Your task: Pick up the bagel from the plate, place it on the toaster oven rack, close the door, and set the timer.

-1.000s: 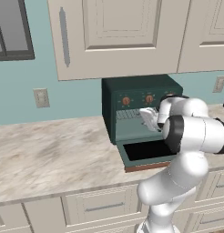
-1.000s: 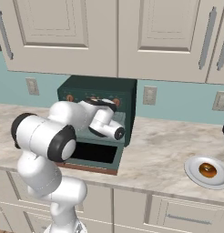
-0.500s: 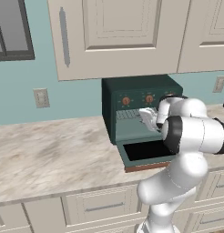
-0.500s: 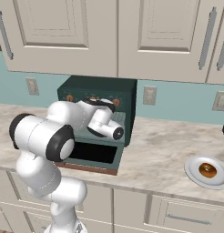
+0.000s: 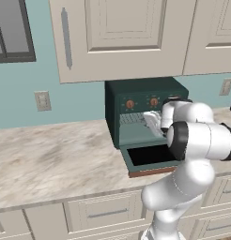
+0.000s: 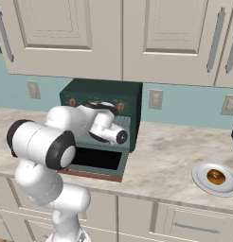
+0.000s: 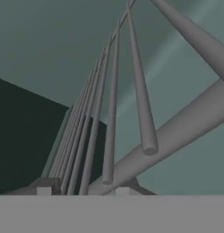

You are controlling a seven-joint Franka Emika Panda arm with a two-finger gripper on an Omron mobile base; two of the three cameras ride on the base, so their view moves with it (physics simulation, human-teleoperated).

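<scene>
The white arm reaches into the dark green toaster oven (image 6: 102, 94), whose dark green door with black glass (image 5: 152, 157) lies folded down and open over the marbled worktop (image 6: 170, 160). The end effector (image 7: 82, 190) sits right at the silvery thin-wire rack (image 7: 111, 113); whether its jaws grip a wire cannot be told. The small golden-brown bagel (image 6: 216, 177) rests on the plain white round plate (image 6: 200, 178), well apart to the right of the oven.
</scene>
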